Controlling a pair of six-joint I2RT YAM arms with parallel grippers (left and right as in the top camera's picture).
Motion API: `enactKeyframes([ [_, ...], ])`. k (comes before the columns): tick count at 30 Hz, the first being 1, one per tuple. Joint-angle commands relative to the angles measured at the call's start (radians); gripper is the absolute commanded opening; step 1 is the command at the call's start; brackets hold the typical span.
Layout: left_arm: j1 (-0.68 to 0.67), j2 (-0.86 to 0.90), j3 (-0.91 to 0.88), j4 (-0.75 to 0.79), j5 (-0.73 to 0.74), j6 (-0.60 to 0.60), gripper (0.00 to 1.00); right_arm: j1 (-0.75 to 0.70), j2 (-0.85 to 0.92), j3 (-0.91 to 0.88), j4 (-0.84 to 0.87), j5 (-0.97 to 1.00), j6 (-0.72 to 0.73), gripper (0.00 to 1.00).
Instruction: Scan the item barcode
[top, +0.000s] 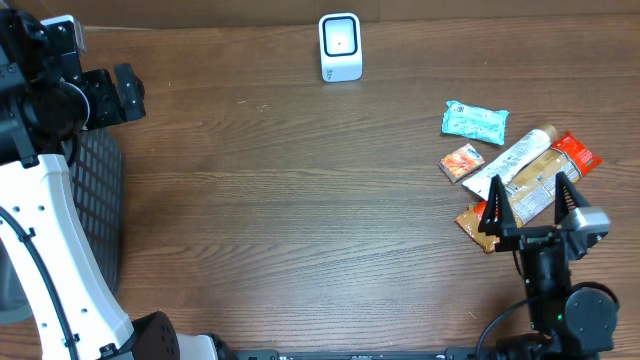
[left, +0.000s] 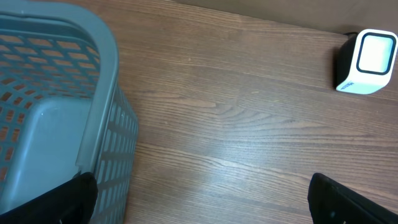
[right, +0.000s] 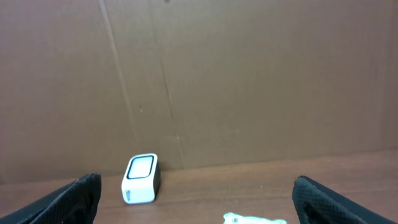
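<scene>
Brown wood-grain bench, two open-handed arms, and a heap of goods lying well apart from the scanner.

We see the left arm's fingers spread wide and holding nothing, above bare wood just beside a grey plastic lattice basket. The right arm's fingers stand equally wide and empty. From above they straddle a red-and-brown packet beside a white tube in the heap at the bench's right side. Around that tube lie a teal foil packet and a small orange sachet. The small white box-shaped barcode scanner stands upright at the far edge, before a brown cardboard wall.
</scene>
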Motion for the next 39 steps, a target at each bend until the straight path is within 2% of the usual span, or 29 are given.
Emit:
enactKeyframes([
  [1,0.004,0.003,0.006,0.003,0.006,0.015,1.00,0.001,-0.069,-0.063,0.032,0.017,-0.005,1.00],
  [7,0.004,0.003,0.006,0.003,0.006,0.015,1.00,0.001,-0.177,-0.165,0.040,0.016,-0.004,1.00],
  [13,0.004,0.003,0.006,0.003,0.006,0.015,1.00,0.001,-0.177,-0.229,0.011,0.016,-0.004,1.00],
  [17,0.004,0.003,0.006,0.003,0.006,0.015,1.00,0.001,-0.177,-0.229,-0.138,0.015,-0.004,1.00],
  [39,0.004,0.003,0.006,0.003,0.006,0.015,1.00,0.001,-0.176,-0.229,-0.134,0.013,-0.004,1.00],
])
